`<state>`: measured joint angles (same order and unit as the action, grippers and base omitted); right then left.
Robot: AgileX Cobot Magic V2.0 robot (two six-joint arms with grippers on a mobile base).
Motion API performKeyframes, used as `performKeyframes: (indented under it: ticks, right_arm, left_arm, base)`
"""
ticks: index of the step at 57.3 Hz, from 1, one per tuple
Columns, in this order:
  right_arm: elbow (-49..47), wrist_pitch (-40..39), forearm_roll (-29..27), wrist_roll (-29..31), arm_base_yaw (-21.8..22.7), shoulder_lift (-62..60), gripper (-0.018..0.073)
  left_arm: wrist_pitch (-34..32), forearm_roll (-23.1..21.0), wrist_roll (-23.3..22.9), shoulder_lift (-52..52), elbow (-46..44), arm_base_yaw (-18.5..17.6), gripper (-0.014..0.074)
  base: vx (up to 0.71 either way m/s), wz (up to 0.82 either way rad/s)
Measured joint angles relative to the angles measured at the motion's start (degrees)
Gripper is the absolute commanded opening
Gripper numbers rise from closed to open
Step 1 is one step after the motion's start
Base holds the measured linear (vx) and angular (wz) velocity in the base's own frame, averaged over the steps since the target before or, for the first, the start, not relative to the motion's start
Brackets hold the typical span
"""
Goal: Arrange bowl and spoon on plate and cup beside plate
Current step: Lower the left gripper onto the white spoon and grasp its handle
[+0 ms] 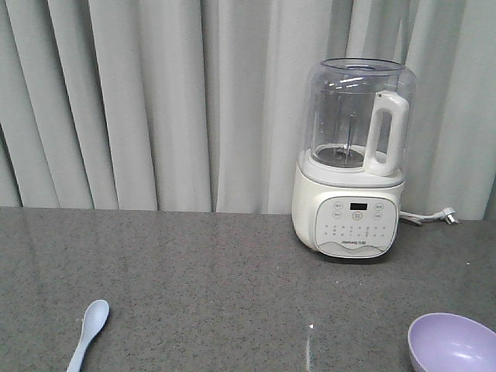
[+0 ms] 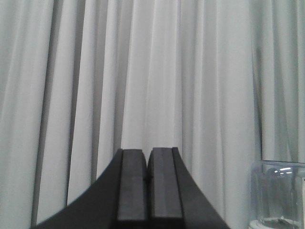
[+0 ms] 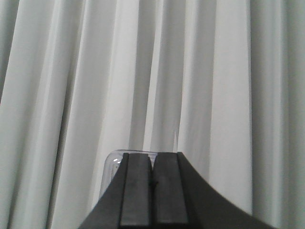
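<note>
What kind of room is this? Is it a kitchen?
Probably a kitchen corner: a blender stands on a grey counter, with a spoon and a bowl in front. A curtain hangs behind.

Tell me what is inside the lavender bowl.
The lavender bowl shows only its own smooth inside, nothing in it. Its near edge runs off the picture, so that part cannot be checked. The pale blue spoon lies apart on the countertop.

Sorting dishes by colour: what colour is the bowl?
Lavender purple; the bowl shows best in the front view.
</note>
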<state>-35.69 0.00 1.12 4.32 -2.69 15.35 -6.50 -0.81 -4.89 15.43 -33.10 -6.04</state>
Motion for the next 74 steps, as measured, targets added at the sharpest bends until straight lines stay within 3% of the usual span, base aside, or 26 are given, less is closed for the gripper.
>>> performKeyframes:
  ticks: [11, 24, 30, 32, 39, 45, 55, 60, 67, 74]
  right_arm:
    - [-12.4, 4.3, 0.0, 2.0, 0.0, 18.6, -0.0008]
    - [-12.6, 9.9, -0.6, 2.1, 0.0, 27.7, 0.0031]
    - [-12.6, 10.1, -0.7, 2.1, 0.0, 27.8, 0.0122]
    - [-12.6, 10.1, -0.7, 2.1, 0.0, 27.8, 0.02]
    - [-12.6, 10.0, -0.7, 2.1, 0.0, 27.8, 0.0393]
    - [-12.6, 10.0, -0.7, 2.2, 0.0, 27.8, 0.0516]
    - [-12.6, 10.0, -0.7, 2.2, 0.0, 27.8, 0.0565]
    - [-12.6, 10.0, -0.7, 2.2, 0.0, 27.8, 0.0565]
    - [-12.6, 10.0, -0.7, 2.2, 0.0, 27.8, 0.0564]
    - [-12.6, 10.0, -0.7, 2.2, 0.0, 27.8, 0.0564]
  left_arm:
    - [10.0, 0.3, 2.9, 22.3, -18.2, 0.0, -0.0003]
    - [14.6, 0.3, 3.1, 35.2, -20.0, 0.0, 0.0045]
    - [14.6, 0.3, 3.1, 36.6, -20.1, 0.0, 0.016]
    - [14.6, 0.3, 3.1, 36.7, -20.1, 0.0, 0.0253]
    - [14.6, 0.3, 3.3, 36.7, -20.1, 0.0, 0.0454]
    - [14.6, -0.2, 3.0, 37.2, -20.1, 0.0, 0.0557]
    - [18.9, -2.4, 2.0, 39.0, -20.1, -0.1, 0.0565]
    - [22.2, -2.4, 3.9, 41.2, -20.7, -0.7, 0.0554]
    - [32.4, -2.4, 8.4, 46.5, -25.8, -2.5, 0.0533]
    - [39.8, -2.4, 9.5, 52.8, -31.6, -3.9, 0.0514]
  base:
    - [0.0, 0.0]
    - [0.0, 0.0]
    - [0.0, 0.0]
    - [0.0, 0.0]
    - [0.0, 0.0]
    - [0.0, 0.0]
    - [0.0, 0.0]
    - [0.0, 0.0]
    - [0.0, 0.0]
    - [0.0, 0.0]
